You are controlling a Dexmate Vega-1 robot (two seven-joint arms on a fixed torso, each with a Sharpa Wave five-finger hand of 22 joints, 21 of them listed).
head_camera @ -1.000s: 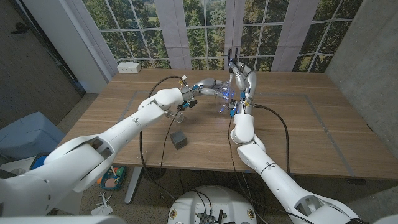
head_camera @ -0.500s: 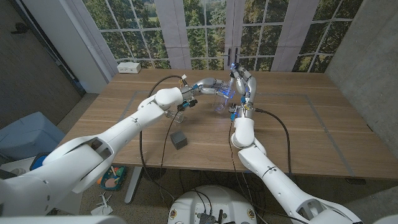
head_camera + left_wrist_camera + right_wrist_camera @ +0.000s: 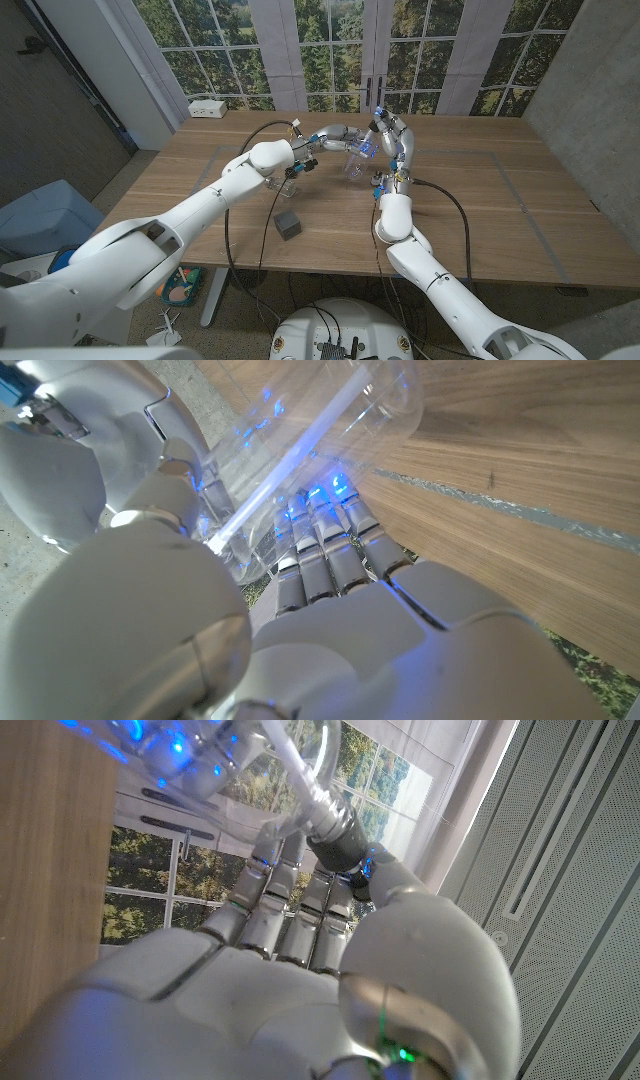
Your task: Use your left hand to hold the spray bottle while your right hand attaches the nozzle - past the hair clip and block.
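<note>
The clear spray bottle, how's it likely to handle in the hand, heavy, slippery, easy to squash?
The spray bottle looks see-through and empty, so probably light. Its thin clear wall likely flexes under the left hand. The smooth plastic may slip.

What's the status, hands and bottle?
Left hand holds the clear bottle. Right hand holds the nozzle at its neck. Block sits near, out of the way.

Windows just printed on a backdrop; wrist views close, blurred; blue LED glare.
</note>
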